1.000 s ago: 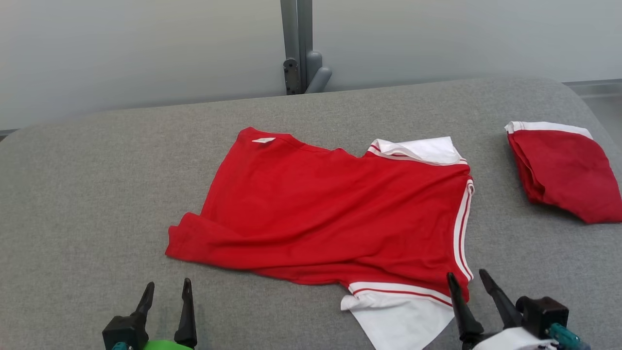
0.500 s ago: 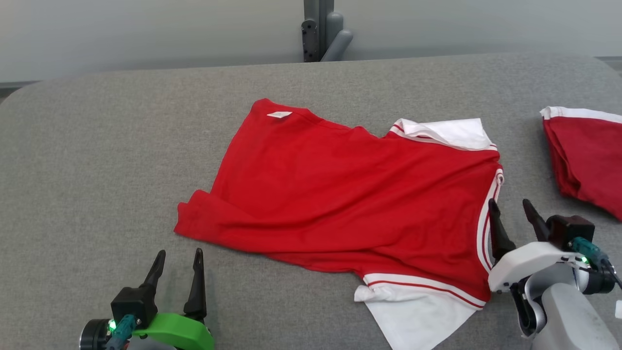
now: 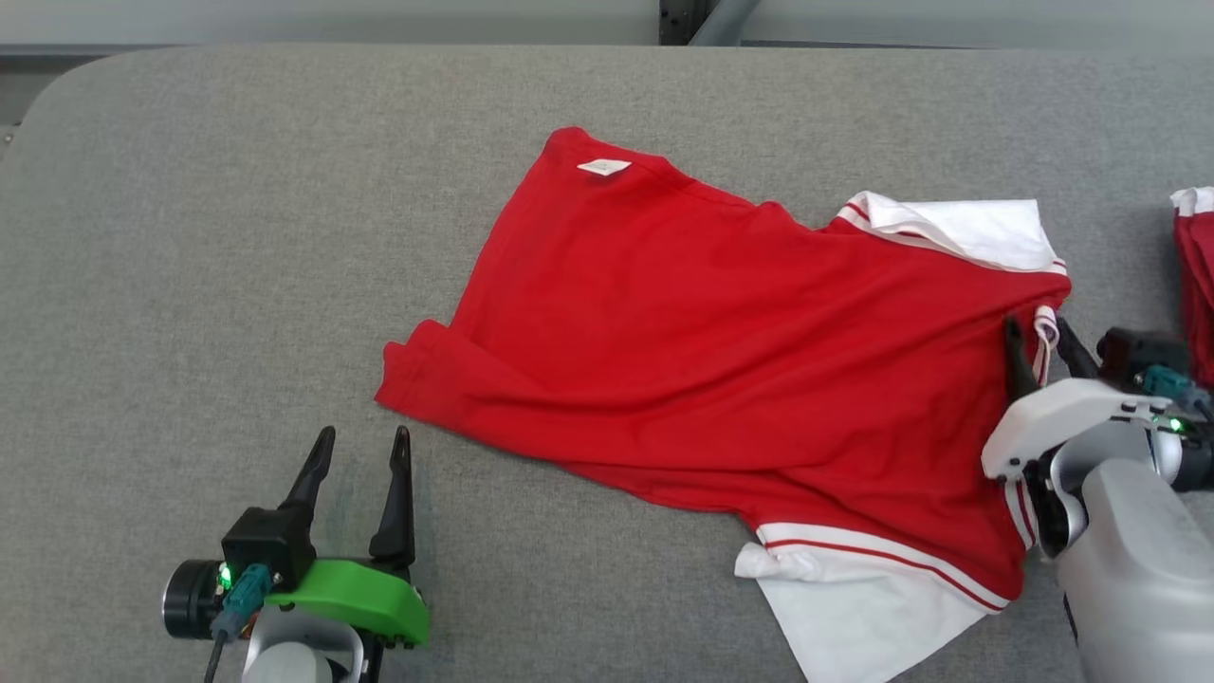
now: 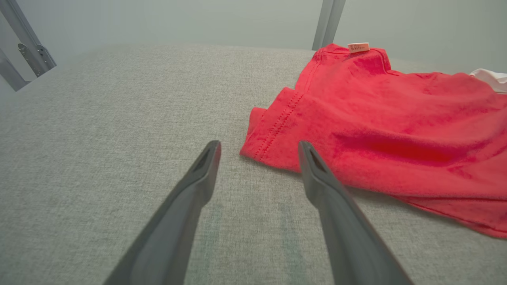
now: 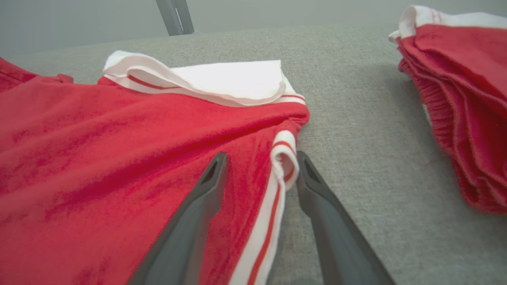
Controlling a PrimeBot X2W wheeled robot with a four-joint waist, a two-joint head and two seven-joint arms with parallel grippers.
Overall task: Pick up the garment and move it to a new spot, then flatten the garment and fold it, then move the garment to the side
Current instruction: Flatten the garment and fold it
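Observation:
A red garment (image 3: pixel 740 360) with white sleeves and striped trim lies spread and wrinkled on the grey table (image 3: pixel 190 237). My right gripper (image 3: pixel 1037 327) is at its right side, open. Its two fingers straddle the raised white-and-red striped edge (image 5: pixel 283 158) of the garment (image 5: pixel 119 158), just short of the white sleeve (image 5: pixel 222 81). My left gripper (image 3: pixel 364 434) is open over bare table, a short way in front of the garment's lower left corner (image 4: pixel 269 134). Nothing is between the fingers of the left gripper (image 4: pixel 258 145).
A second red garment (image 3: pixel 1197 275) with white trim lies folded at the table's right edge, seen close on the right in the right wrist view (image 5: pixel 467 99). A grey metal post (image 3: pixel 702 19) stands behind the table. Bare grey cloth spreads left of the garment.
The head camera has tilted down, so the whole scene has slid up and right. My right gripper has moved forward along the garment's right side to the striped edge. The left gripper has barely moved.

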